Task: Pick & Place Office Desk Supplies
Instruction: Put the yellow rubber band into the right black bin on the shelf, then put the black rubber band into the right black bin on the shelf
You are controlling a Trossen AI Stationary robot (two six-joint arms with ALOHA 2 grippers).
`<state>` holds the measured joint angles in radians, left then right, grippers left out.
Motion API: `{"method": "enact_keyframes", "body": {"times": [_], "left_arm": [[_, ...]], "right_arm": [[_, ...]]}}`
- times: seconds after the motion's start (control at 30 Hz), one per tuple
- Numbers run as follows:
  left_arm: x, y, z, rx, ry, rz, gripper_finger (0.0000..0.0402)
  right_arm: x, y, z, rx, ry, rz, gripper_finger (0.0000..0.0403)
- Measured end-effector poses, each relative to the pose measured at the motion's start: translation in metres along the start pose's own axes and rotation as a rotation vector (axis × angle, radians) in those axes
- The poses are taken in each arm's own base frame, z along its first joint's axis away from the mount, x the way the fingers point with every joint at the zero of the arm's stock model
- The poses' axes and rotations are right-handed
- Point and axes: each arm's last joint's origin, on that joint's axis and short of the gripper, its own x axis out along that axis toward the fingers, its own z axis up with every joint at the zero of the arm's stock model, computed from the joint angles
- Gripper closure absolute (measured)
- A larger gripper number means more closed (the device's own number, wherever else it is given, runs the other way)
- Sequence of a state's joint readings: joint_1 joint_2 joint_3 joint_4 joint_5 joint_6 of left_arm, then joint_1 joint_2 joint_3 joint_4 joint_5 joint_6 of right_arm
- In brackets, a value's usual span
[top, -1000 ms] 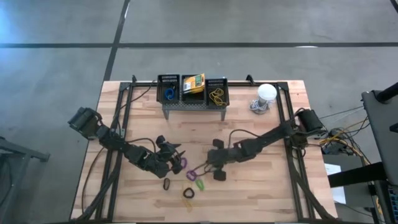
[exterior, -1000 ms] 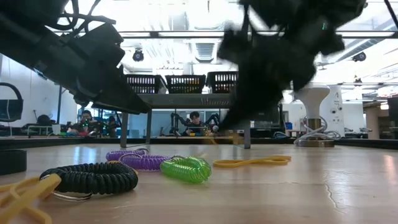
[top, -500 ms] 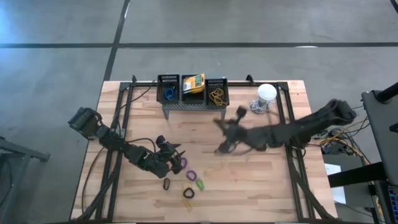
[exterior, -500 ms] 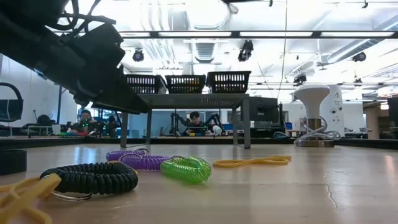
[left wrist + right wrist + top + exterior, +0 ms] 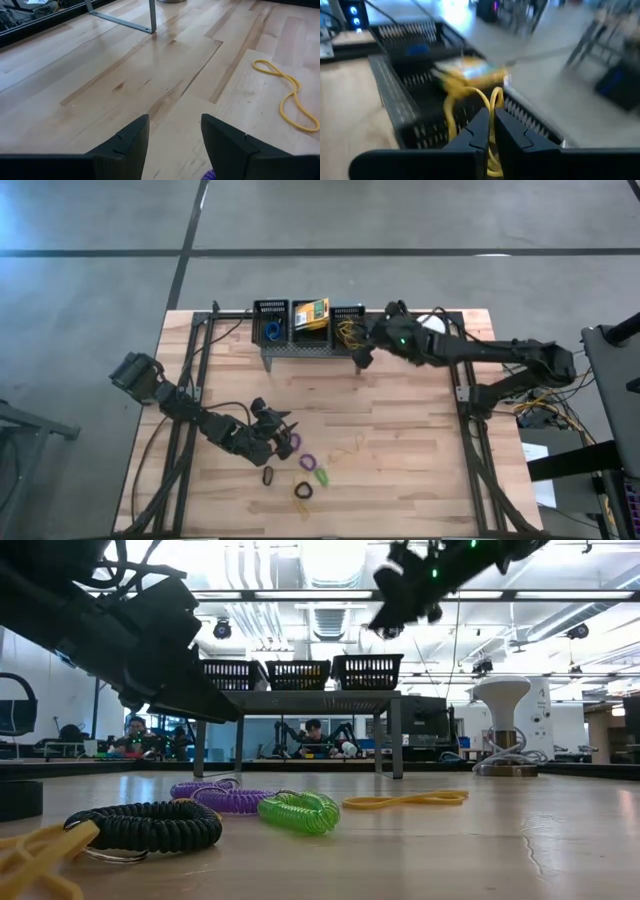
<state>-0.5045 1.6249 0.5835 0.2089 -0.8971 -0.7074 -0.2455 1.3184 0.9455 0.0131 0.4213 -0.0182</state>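
My right gripper [image 5: 360, 345] is at the far side, above the right black mesh basket [image 5: 348, 328], shut on a thin yellow band [image 5: 470, 95]; it shows high in the low view [image 5: 395, 590]. The left basket [image 5: 271, 326] holds a blue loop, the middle one [image 5: 311, 315] yellow-green crayon boxes. My left gripper [image 5: 285, 432] is open and empty low over the table, beside a purple loop [image 5: 294, 442]. Purple [image 5: 308, 461], green [image 5: 322, 475] and black [image 5: 268, 475] loops and two other yellow bands [image 5: 345, 448] lie flat on the table. My right gripper pinches the yellow band between its two fingers. A loop of the band [image 5: 492, 97] stands out past the fingertips, over the basket's rim. The band is clear of the table. Whether it touches the basket, I cannot tell.
The baskets stand on a grey perforated stand [image 5: 310, 351] at the far edge. A white dome-shaped object [image 5: 430, 330] stands to its right. A black and yellow loop [image 5: 302, 490] lies near the front edge. Bare wood [image 5: 420, 440] stretches at centre right.
My right gripper has risen from the table's middle, beside the loops, and swung toward the far edge to above the right basket. Two yellow bands stay on the table.
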Motion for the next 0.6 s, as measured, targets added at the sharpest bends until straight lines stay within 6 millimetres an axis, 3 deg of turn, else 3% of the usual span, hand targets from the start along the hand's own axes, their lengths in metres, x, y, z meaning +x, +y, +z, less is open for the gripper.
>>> {"method": "enact_keyframes", "body": {"times": [0.17, 0.33, 0.47, 0.6], "left_arm": [[0.000, 0.000, 0.000, 0.000, 0.000, 0.000, 0.0217], [0.000, 0.000, 0.000, 0.000, 0.000, 0.000, 0.0217], [0.000, 0.000, 0.000, 0.000, 0.000, 0.000, 0.0217], [0.000, 0.000, 0.000, 0.000, 0.000, 0.000, 0.0217]], "right_arm": [[0.013, -0.017, -0.001, 0.099, 0.084, 0.107, 0.0327], [0.005, -0.018, 0.016, 0.123, 0.034, 0.166, 0.0272], [-0.016, 0.006, 0.028, 0.092, -0.023, 0.295, 0.0251], [-0.035, 0.053, 0.009, 0.014, 0.021, 0.471, 0.0246]]}}
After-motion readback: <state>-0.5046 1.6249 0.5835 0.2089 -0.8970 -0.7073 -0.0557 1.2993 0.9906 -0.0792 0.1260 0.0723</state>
